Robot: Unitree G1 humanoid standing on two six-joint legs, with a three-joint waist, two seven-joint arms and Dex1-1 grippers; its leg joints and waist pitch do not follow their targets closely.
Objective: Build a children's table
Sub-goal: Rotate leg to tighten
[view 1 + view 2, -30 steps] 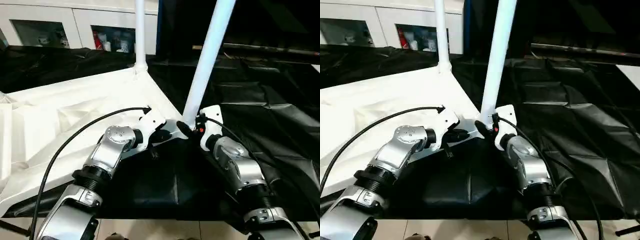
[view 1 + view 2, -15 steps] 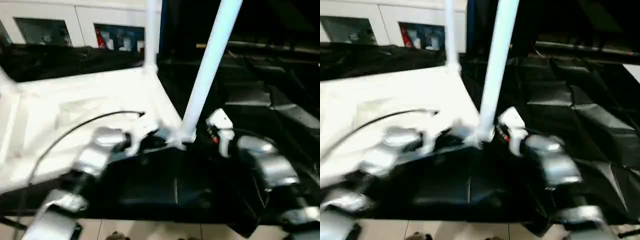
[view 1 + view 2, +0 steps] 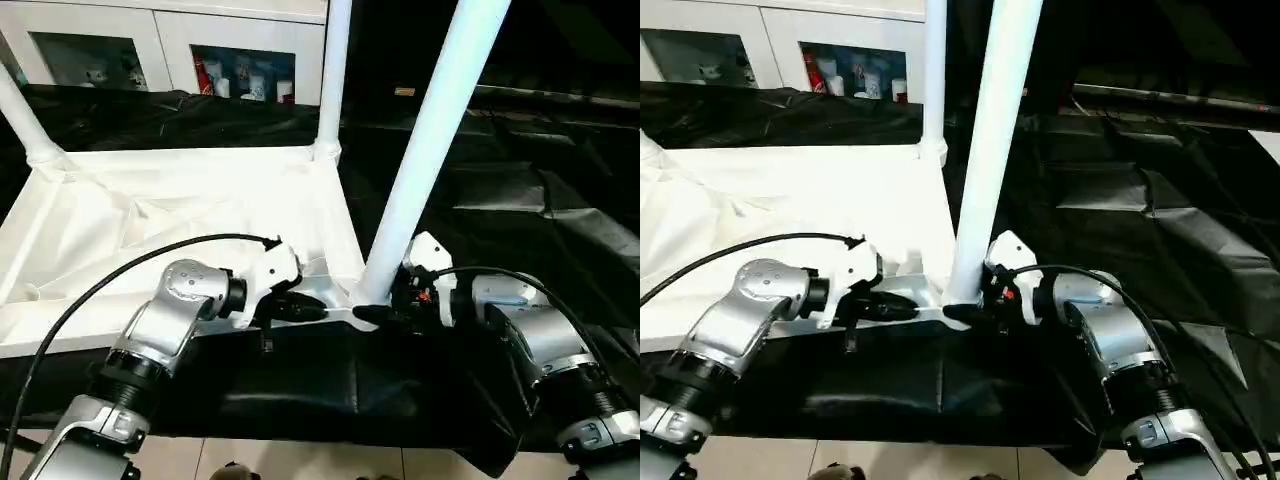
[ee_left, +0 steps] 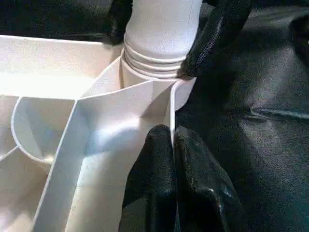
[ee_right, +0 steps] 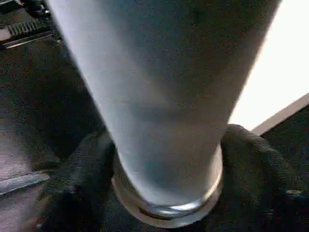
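The white table top (image 3: 180, 200) lies upside down on black sheeting, ribbed underside up. Three white tube legs stand in its corner sockets: far left (image 3: 22, 115), far right (image 3: 335, 70) and the near right leg (image 3: 430, 150). My left gripper (image 3: 312, 312) is shut on the top's near rim just beside that corner; the left wrist view shows both black fingers (image 4: 159, 159) pinching the thin rim wall. My right gripper (image 3: 378, 313) is shut around the near right leg's base, its fingers (image 5: 251, 159) on either side of the threaded collar (image 4: 154, 63).
Black plastic sheeting (image 3: 520, 200) covers the work surface, wrinkled to the right. A white cabinet with glass-fronted shelves (image 3: 150, 50) stands behind. A black cable (image 3: 120, 280) loops over my left forearm. The surface's front edge drops to a tiled floor (image 3: 300, 465).
The table top has turned, bringing the far left leg into sight. My right wrist has swung round the leg's base to its right side. The left gripper has stayed on the rim.
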